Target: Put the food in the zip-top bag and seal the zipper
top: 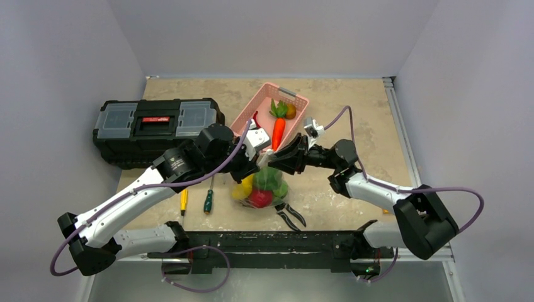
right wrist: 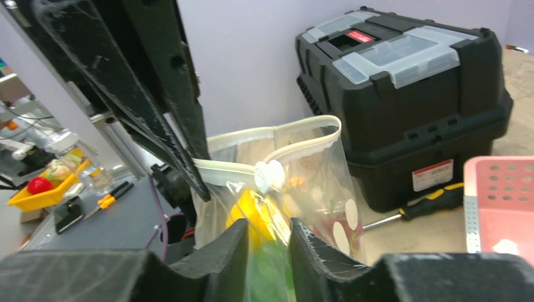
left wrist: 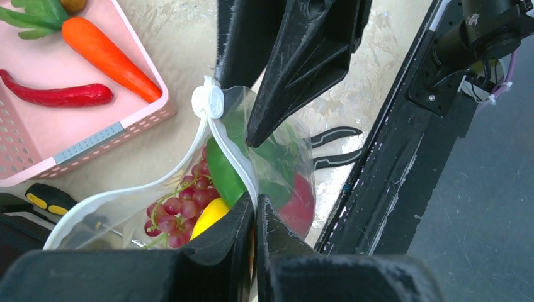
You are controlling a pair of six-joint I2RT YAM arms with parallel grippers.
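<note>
The zip-top bag (top: 267,184) hung between the arms over the bench (top: 359,113). It was soft, slippery film sagging under the food (left wrist: 221,173), best held by the stiffer zipper (left wrist: 234,156). The left pincer (left wrist: 255,217) was clamped on that strip. The right pincer (right wrist: 269,228) straddled the film, but I couldn't tell whether it pinched. The bag's bottom was hidden.

On the mottled beige table (top: 352,107), a black toolbox (top: 157,129) with grey lid compartments and a red label sits at about 10 o'clock. A pink slatted basket (top: 250,107) lies at an angle at 12 o'clock. At 7 o'clock, a yellow-handled screwdriver (top: 184,201) and a green-handled screwdriver (top: 208,200) lie side by side. Black-handled pliers (top: 291,215) rest at 6 o'clock.
</note>
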